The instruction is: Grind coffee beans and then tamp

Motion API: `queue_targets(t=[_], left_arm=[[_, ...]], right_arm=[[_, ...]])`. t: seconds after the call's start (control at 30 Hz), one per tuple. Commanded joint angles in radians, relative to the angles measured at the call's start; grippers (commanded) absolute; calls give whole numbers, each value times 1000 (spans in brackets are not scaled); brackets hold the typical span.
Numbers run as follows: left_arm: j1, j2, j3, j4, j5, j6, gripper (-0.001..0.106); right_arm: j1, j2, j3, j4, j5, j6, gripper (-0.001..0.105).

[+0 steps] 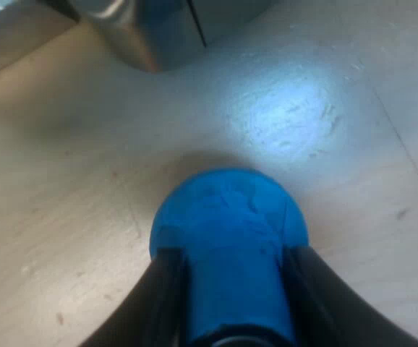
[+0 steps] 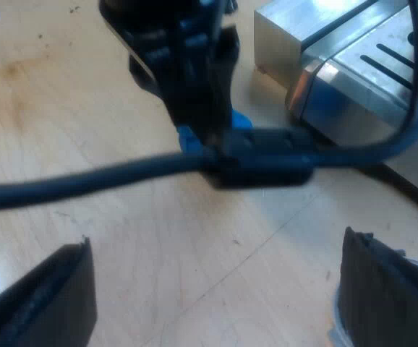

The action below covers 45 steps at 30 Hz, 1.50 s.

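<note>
My left gripper (image 1: 231,254) clamps the blue tamper (image 1: 227,213), black fingers (image 1: 167,289) pressed against both its sides. The tamper's rounded end reaches past the fingertips over the wooden table (image 1: 64,217), near the espresso machine (image 1: 151,29). My right gripper (image 2: 216,244) holds nothing, its fingers spread wide above the table, farther from the espresso machine than the tamper is.
</note>
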Motion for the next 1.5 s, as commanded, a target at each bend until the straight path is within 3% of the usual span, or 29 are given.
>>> queue_targets(t=[0.03, 0.33, 0.43, 0.57, 0.67, 0.83, 1.1, 1.33, 1.5], left_arm=[[-2, -65, -1, 32, 0, 1, 0], [-2, -312, -1, 137, 2, 9, 0], [-11, -368, -1, 167, 35, 9, 0], [-72, -422, -1, 174, 39, -3, 0], [-127, -444, -1, 174, 93, -36, 0], [-227, -451, -1, 167, 132, -67, 0], [-391, -451, -1, 64, 134, -107, 0], [-447, -426, -12, -24, 142, -113, 0], [-447, -324, -62, -47, 151, -113, 0]], right_arm=[[2, -2, -7, -6, -6, -15, 71], [2, -77, -7, 105, -6, -15, 71], [2, -129, -7, 213, -1, -15, 71], [2, -198, 18, 316, 90, -15, 71], [2, -256, 74, 307, 167, -15, 71], [2, -314, 176, 294, 174, -15, 71], [2, -318, 335, 49, 174, -15, 71], [2, -318, 363, 29, 174, -15, 71], [2, -318, 363, 29, 174, -15, 71]])
